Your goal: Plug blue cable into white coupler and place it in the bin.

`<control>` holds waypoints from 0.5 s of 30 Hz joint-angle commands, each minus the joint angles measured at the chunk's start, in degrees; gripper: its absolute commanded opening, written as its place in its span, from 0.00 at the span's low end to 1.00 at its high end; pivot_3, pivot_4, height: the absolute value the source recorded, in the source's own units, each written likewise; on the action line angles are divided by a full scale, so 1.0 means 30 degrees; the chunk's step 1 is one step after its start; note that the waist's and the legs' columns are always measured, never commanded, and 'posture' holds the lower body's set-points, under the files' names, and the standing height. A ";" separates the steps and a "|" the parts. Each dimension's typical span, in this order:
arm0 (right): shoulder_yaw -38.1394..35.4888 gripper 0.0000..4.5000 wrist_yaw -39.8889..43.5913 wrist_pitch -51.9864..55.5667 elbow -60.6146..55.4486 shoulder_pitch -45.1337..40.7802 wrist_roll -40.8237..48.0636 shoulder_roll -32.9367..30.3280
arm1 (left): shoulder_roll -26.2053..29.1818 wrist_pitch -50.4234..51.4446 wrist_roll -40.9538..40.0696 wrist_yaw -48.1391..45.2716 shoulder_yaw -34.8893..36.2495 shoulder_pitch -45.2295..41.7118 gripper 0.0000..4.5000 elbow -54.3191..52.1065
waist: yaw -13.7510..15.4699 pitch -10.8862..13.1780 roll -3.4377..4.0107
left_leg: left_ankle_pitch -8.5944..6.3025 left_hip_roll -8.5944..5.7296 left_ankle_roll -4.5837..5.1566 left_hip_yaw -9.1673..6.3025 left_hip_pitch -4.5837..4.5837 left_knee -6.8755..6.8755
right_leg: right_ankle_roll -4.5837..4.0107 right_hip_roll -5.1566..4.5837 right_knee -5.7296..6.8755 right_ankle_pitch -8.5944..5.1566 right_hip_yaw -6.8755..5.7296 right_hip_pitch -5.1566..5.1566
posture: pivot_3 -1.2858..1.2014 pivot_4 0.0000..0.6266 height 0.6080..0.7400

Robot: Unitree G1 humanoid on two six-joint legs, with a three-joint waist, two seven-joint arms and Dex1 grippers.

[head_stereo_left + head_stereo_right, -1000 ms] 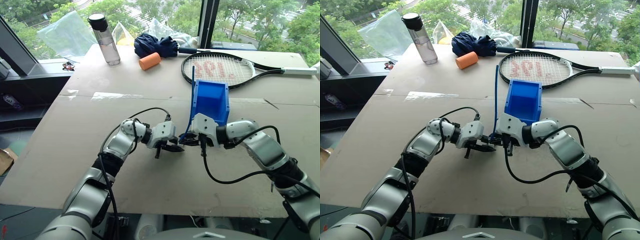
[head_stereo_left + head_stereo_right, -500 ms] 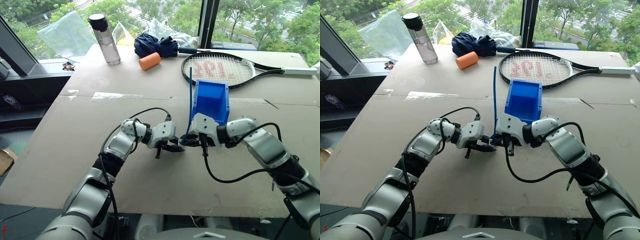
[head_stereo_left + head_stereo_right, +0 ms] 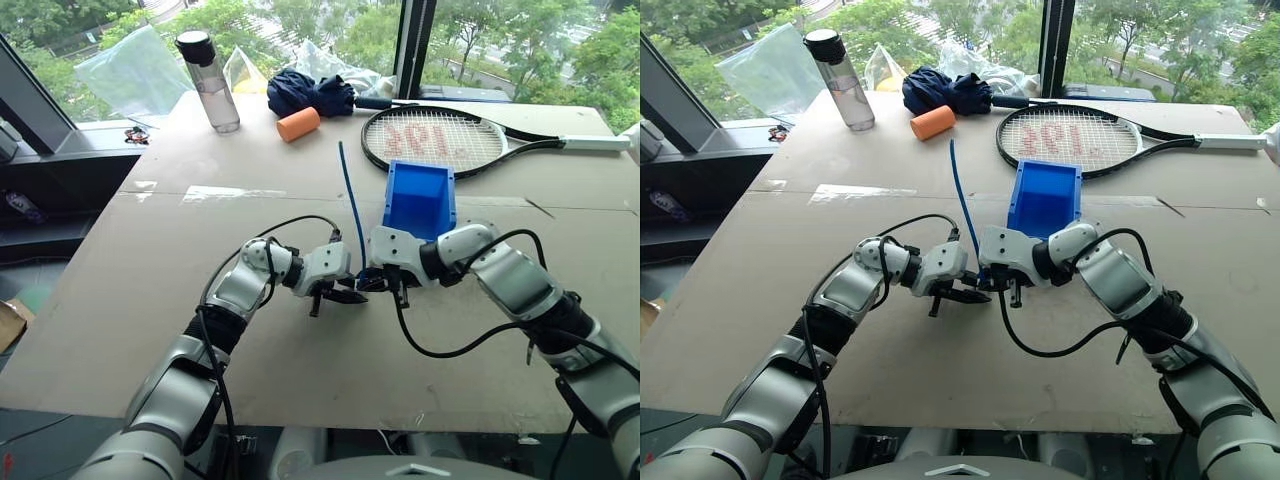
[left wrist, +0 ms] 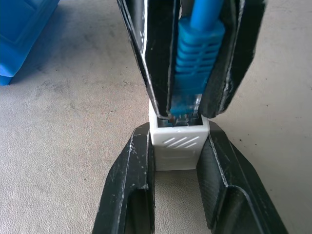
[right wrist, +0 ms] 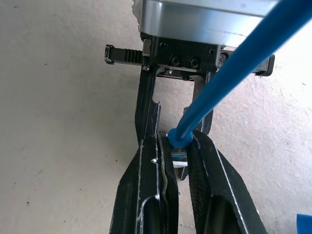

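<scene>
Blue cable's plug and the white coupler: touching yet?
Touching. In the left wrist view the blue cable, pinched by the right gripper, has its clear plug tip inside the opening of the white coupler, which the left gripper clamps.

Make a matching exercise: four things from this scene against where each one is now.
1. white coupler
2. blue cable
3. bin
4. water bottle

A. far edge of the table, by the window
B. clamped in the right gripper, plug at the coupler's opening
C. on the table beyond the right arm
D. between the left gripper fingers

Pairs: 1-D, 2-B, 3-C, 4-A
</scene>
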 commanded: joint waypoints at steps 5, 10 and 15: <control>-0.2650 0.00 -0.1020 0.0027 0.0147 0.2275 0.2215 0.1933 | -0.0192 0.0851 -0.1580 0.0344 0.1194 0.0459 0.44 -0.2589 | -0.0026 -0.0037 -0.0005 | 0.0000 0.0009 0.0000 -0.0015 -0.0003 -0.0001 | 0.0000 0.0008 0.0014 0.0000 -0.0009 -0.0005 | 0.52 0.24 1.00; -0.8635 0.00 -0.4205 0.2784 -0.4498 0.5020 0.5450 0.2489 | 0.0991 0.5132 -0.4390 0.2299 0.4072 0.3483 0.80 -0.7980 | -0.0092 -0.0007 0.0023 | 0.0000 0.0014 -0.0001 -0.0117 -0.0057 -0.0008 | 0.0002 -0.0003 0.0052 0.0000 0.0013 -0.0076 | 0.52 0.24 1.00; -1.3412 0.00 -0.8410 0.8243 -0.6906 0.5125 0.8309 0.3157 | 0.1995 0.8877 -0.7091 0.5006 0.7021 0.6504 0.80 -1.3140 | -0.0083 0.0009 0.0044 | -0.0001 0.0025 -0.0002 -0.0152 -0.0044 -0.0039 | 0.0002 -0.0004 0.0084 -0.0001 0.0004 -0.0101 | 0.52 0.24 1.00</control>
